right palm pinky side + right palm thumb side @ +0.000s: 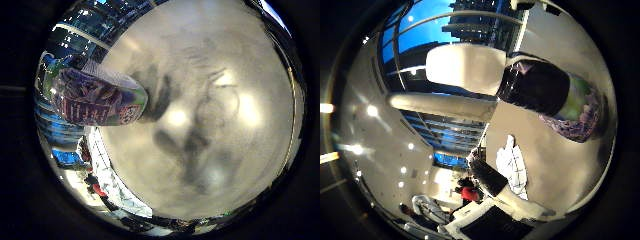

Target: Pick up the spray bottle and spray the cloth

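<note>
The spray bottle (545,88) has a dark body with a patterned label. It fills only a small part of the right thumb side palm view, behind a finger of the hand. In the right little finger side palm view the bottle (95,98) shows its red patterned label and stands on the grey table (220,60). A white crumpled cloth (515,165) lies on the table beyond the bottle, away from it.
A dark shadow (190,140) falls on the table next to the bottle. The table's edge (110,175) runs past the bottle, with the room's floor and furniture beyond it. Large windows (430,35) are behind the bottle.
</note>
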Controlling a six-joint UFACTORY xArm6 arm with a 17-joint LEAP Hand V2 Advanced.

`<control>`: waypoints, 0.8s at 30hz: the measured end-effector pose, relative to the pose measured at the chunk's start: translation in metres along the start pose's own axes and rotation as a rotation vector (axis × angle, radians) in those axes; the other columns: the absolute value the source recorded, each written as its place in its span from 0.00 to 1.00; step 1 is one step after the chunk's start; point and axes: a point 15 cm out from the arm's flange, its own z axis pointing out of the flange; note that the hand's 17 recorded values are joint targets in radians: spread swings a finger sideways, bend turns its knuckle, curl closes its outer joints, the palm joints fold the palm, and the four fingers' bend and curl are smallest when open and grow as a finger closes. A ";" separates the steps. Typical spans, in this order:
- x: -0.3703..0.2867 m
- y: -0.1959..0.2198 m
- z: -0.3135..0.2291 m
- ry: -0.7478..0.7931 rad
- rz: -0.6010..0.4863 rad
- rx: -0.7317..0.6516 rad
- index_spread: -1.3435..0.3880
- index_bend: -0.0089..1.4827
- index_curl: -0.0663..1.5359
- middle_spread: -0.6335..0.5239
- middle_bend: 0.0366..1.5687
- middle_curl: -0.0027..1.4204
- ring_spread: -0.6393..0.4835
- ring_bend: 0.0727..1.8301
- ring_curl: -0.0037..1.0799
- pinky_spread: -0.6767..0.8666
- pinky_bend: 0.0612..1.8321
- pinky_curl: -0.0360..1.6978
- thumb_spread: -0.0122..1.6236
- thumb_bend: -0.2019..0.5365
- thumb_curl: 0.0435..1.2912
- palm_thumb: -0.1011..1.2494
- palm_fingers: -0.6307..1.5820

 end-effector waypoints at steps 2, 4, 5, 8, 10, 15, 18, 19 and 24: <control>-0.001 0.003 0.011 -0.003 0.003 -0.014 0.66 0.10 0.20 0.65 0.11 0.24 0.70 0.13 0.25 0.68 0.19 0.20 0.65 0.24 0.19 0.42 0.31; -0.003 0.006 0.022 -0.007 0.009 -0.031 0.66 0.11 0.20 0.64 0.11 0.24 0.70 0.14 0.25 0.68 0.19 0.20 0.65 0.24 0.19 0.42 0.31; -0.004 0.007 0.028 -0.008 0.009 -0.038 0.66 0.11 0.20 0.64 0.11 0.24 0.70 0.14 0.25 0.68 0.19 0.20 0.65 0.24 0.19 0.42 0.31; -0.010 0.007 0.044 -0.019 0.012 -0.052 0.66 0.10 0.20 0.63 0.13 0.25 0.70 0.14 0.25 0.68 0.19 0.20 0.65 0.24 0.19 0.42 0.32; -0.015 0.009 0.057 -0.032 0.018 -0.061 0.66 0.10 0.20 0.63 0.13 0.25 0.69 0.15 0.25 0.68 0.20 0.20 0.64 0.24 0.19 0.43 0.35; -0.026 -0.002 0.071 -0.065 0.017 -0.049 0.67 0.09 0.19 0.58 0.17 0.26 0.64 0.25 0.29 0.66 0.22 0.20 0.64 0.25 0.20 0.45 0.42; -0.025 -0.006 0.075 -0.071 0.031 -0.040 0.66 0.11 0.19 0.53 0.24 0.29 0.58 0.31 0.31 0.59 0.24 0.20 0.64 0.25 0.20 0.48 0.50; -0.027 -0.007 0.077 -0.075 0.032 -0.037 0.65 0.12 0.19 0.51 0.28 0.30 0.56 0.33 0.32 0.56 0.24 0.19 0.64 0.25 0.20 0.48 0.53; -0.041 -0.014 0.087 -0.112 0.042 -0.015 0.61 0.13 0.22 0.45 0.36 0.35 0.47 0.43 0.39 0.38 0.32 0.21 0.64 0.25 0.21 0.52 0.64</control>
